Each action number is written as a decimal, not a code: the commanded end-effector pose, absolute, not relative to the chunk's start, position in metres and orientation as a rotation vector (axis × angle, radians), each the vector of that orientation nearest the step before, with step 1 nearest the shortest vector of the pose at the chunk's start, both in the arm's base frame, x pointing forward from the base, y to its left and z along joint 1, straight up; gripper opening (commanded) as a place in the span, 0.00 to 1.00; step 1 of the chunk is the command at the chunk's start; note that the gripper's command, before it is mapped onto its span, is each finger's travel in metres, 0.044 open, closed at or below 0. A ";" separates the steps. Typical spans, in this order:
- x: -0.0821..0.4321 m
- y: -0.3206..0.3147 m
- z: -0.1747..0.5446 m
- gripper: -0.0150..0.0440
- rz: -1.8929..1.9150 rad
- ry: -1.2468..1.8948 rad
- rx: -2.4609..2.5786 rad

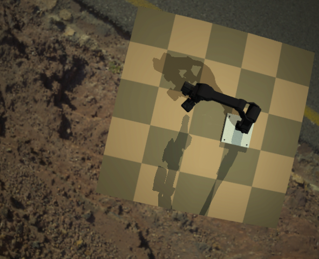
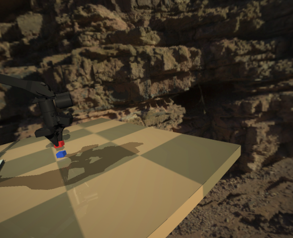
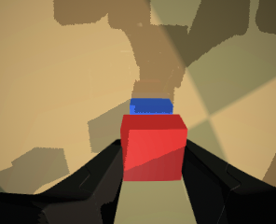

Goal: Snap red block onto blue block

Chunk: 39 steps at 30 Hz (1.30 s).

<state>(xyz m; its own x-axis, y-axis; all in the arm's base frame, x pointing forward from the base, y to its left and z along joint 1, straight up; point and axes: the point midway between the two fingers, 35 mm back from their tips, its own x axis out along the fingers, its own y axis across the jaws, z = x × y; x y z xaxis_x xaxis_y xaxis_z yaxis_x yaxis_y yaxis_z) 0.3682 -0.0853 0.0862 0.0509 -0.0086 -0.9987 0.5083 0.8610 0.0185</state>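
So the claw (partway open, snug both sides) grips the red block, blue block at 12 o'clock in wrist view.

Around the checkered table, we count 1 red block above it, 1 blue block on it.

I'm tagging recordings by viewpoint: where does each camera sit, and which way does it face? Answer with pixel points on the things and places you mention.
Top: overhead, facing down at the checkered table (image 1: pixel 198 156); whole arm visible.
Exterior: beside the table, facing across it toward rock; partial arm and gripper (image 2: pixel 58 145) (image 3: pixel 152 146).
Wrist: near the gripper, facing past its fingers.
Exterior and wrist share the red block (image 2: pixel 59 144) (image 3: pixel 154 151) and blue block (image 2: pixel 61 154) (image 3: pixel 151 105).
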 end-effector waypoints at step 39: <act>0.366 -0.085 0.052 0.25 -0.419 1.489 0.423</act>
<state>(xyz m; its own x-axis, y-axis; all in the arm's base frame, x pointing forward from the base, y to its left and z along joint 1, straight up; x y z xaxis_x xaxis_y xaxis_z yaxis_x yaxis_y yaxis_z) 0.3660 -0.0846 0.0563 0.0405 -0.0064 -0.9992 0.5095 0.8603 0.0152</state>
